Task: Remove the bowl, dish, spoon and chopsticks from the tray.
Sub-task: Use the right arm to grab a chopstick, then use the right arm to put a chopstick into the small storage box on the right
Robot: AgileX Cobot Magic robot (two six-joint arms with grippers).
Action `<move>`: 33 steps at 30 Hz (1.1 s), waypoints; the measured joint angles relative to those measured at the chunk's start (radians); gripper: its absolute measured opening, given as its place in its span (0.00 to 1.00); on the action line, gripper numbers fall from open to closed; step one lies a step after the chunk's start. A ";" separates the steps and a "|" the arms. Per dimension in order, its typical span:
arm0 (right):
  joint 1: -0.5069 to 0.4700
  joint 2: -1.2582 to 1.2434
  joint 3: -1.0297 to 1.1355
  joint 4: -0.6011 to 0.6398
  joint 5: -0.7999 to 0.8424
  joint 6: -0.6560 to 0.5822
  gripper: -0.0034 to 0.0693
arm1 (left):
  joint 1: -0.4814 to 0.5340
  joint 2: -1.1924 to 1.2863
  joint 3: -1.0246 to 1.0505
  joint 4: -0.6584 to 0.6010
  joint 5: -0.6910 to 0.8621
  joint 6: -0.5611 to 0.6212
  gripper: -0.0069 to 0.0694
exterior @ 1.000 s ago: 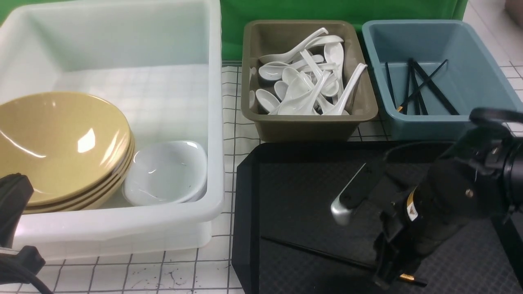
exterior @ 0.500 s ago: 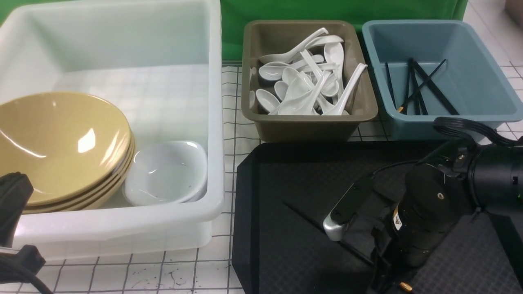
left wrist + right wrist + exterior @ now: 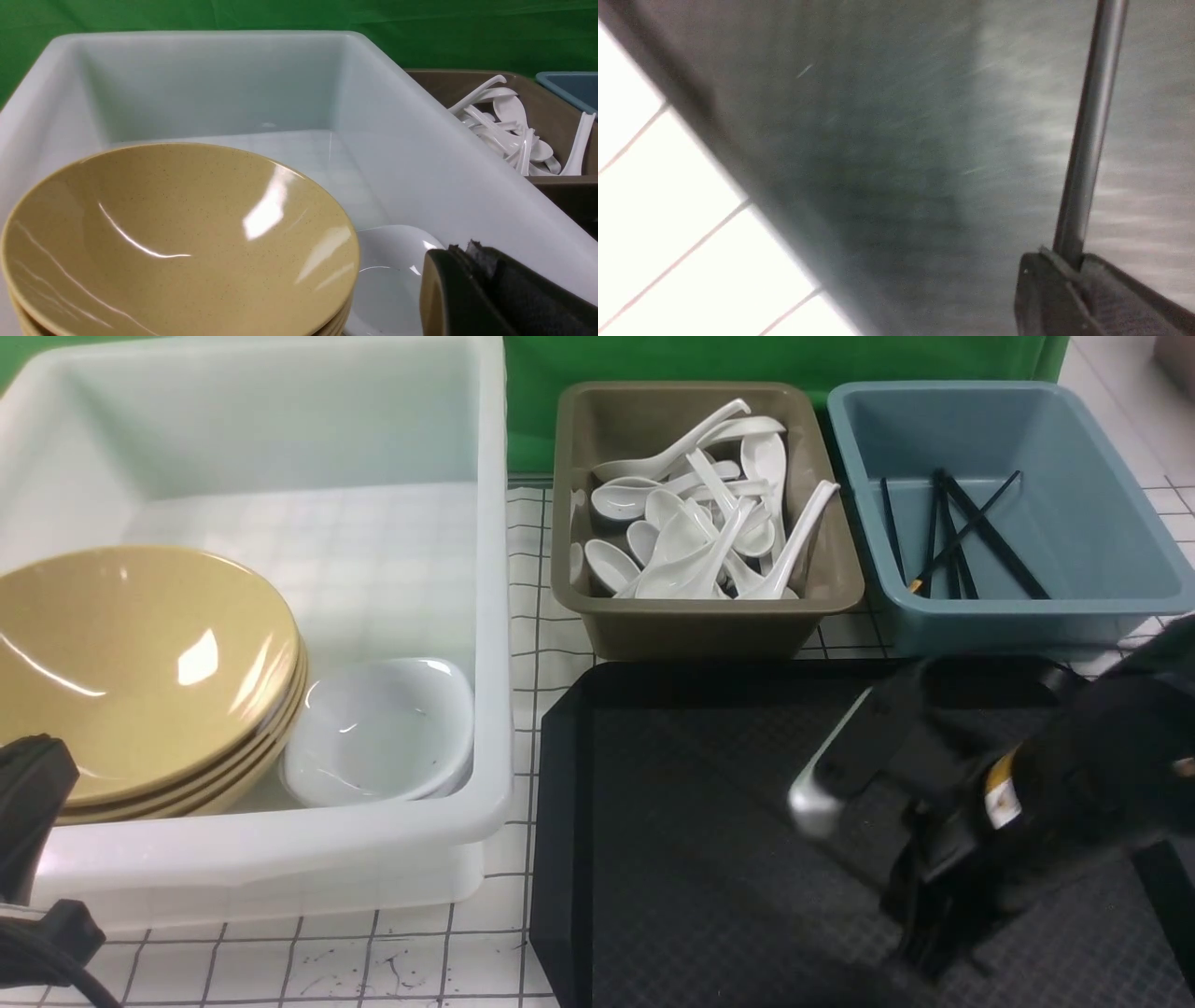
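- Chopsticks [image 3: 1087, 130]: in the right wrist view a thin dark stick runs straight out from the right gripper [image 3: 1064, 261], whose fingers are pinched on its end. Only one stick can be told apart.
- Half a second ago a stick lay slantwise on the tray [image 3: 672, 821], just ahead of that gripper. Now none shows lying there, and the right arm has swung upward, smeared by motion.
- Behind the held stick is the tray's black diamond-textured surface, blurred; whether the far tip touches it cannot be told.
- Beyond the right gripper stands a blue tub [image 3: 980, 625] holding black sticks [image 3: 962, 537]. Left of that is an olive-brown tub [image 3: 700, 630] heaped with white spoons [image 3: 691, 532].
- Well off to that gripper's left, a white tub [image 3: 280, 859] holds the bowl [image 3: 131, 663] atop stacked tan bowls, with the dish [image 3: 383, 728] just beside it.
- Left gripper [image 3: 462, 254]: fingers pressed together, at the white tub's near side.
- Everything rests on a white tabletop [image 3: 411, 961] with dark grid lines; a green cloth [image 3: 653, 359] hangs behind.
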 joint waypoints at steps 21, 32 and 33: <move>-0.473 0.447 -0.264 -0.019 -0.924 0.331 0.39 | 0.000 0.000 0.000 0.000 -0.001 0.000 0.07; -0.465 0.104 -0.244 -0.019 -0.478 0.208 0.29 | 0.000 0.000 0.000 0.000 -0.001 0.000 0.07; -0.454 0.006 -0.199 -0.020 -0.481 0.184 0.23 | 0.000 0.000 0.000 0.000 -0.001 0.000 0.07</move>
